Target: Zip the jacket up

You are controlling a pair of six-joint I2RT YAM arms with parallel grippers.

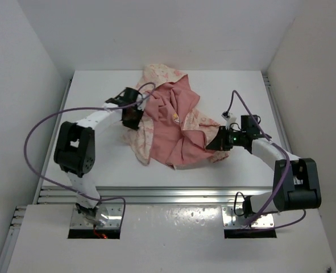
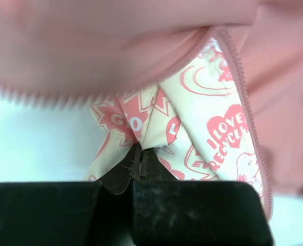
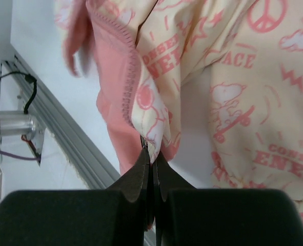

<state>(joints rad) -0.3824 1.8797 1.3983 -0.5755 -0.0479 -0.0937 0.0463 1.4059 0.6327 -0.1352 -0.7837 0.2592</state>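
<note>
left gripper (image 2: 140,154): we see its jaws pinched shut on a fold of printed cream fabric, just beside a run of pink zipper teeth (image 2: 243,87)
right gripper (image 3: 152,154): clamped tight on another fold of printed fabric, where the cream lining meets a pink edge; we cannot tell whether that edge is teeth or stitching
jacket (image 1: 173,122): crumpled in a heap at the middle of the table (image 1: 99,162), nearer its far edge, with the plain pink outer side turned upward and the front unfastened
where the grips sit: left gripper on the heap's left side, right gripper on the side facing the table's near right corner, so the cloth lies between them
why held so: we judge that two grips on opposite sides let the arms draw the heap flat and bring the two front edges into the open
zipper: the teeth we see are unjoined; no slider shows in any view
progress: early, we think, since nothing is lined up yet
risk: a pinch on loose cloth may only drag the heap instead of spreading it
</note>
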